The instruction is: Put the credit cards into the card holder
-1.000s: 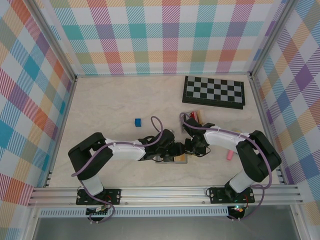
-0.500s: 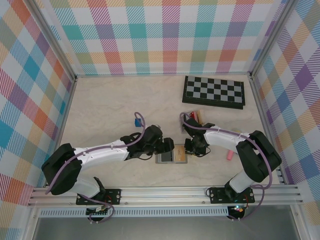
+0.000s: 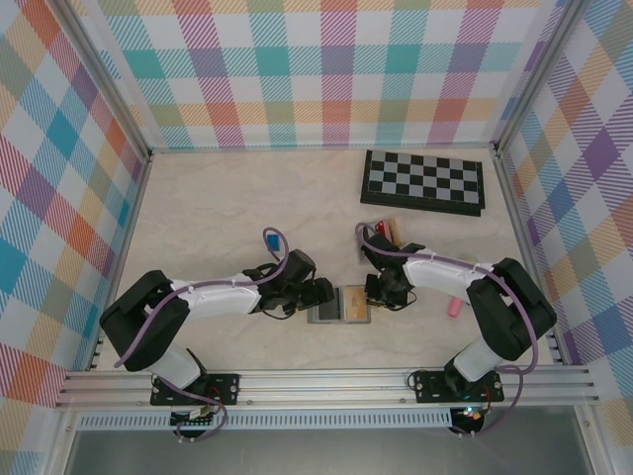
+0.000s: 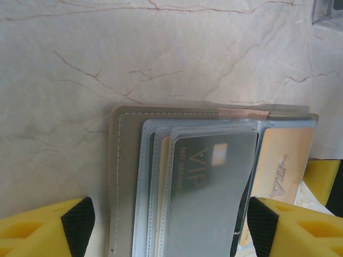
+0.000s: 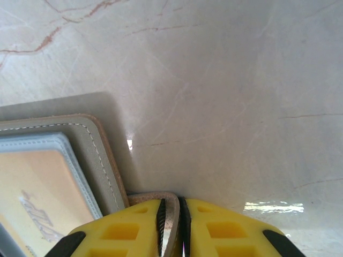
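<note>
The right gripper [image 5: 172,213] has its yellow jaws pressed together on the right rim of the flat grey folding card holder [image 4: 126,176]. The left gripper [image 4: 166,230], spread wide and empty, straddles the holder. It lies open by the near edge of the pale marbled table [image 3: 218,218], long axis left-right, between both arms. A grey VIP credit card [image 4: 209,182] and a cream credit card [image 4: 281,160] sit sleeved inside.

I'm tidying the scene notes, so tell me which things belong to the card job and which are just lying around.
Job: card holder, grey VIP card and cream card in its sleeves.
Lying about: chessboard, blue block, pink object.
</note>
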`<control>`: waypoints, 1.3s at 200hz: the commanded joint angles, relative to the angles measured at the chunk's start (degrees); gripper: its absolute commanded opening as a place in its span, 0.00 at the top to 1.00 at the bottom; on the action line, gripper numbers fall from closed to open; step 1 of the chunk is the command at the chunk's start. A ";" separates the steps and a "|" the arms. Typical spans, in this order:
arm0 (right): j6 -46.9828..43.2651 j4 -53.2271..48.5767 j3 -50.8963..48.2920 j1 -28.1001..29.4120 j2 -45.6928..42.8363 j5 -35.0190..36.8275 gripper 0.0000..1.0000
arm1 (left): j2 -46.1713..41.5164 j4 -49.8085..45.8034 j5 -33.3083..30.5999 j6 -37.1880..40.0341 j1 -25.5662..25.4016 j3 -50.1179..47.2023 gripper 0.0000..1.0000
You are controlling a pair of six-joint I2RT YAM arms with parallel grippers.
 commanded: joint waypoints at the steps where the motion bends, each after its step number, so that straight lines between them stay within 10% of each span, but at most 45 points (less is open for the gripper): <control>1: -0.18 6.46 -2.14 1.29 4.93 -4.54 0.81 | 2.29 1.72 1.36 0.35 0.36 0.77 0.23; 97: -0.18 7.05 -2.13 1.28 4.93 -5.70 0.82 | -3.69 7.47 7.04 -0.22 0.24 0.62 0.51; 260: 0.66 2.53 -7.17 -4.06 -11.40 -4.63 0.71 | 10.37 14.76 12.29 -2.81 -5.41 10.92 0.50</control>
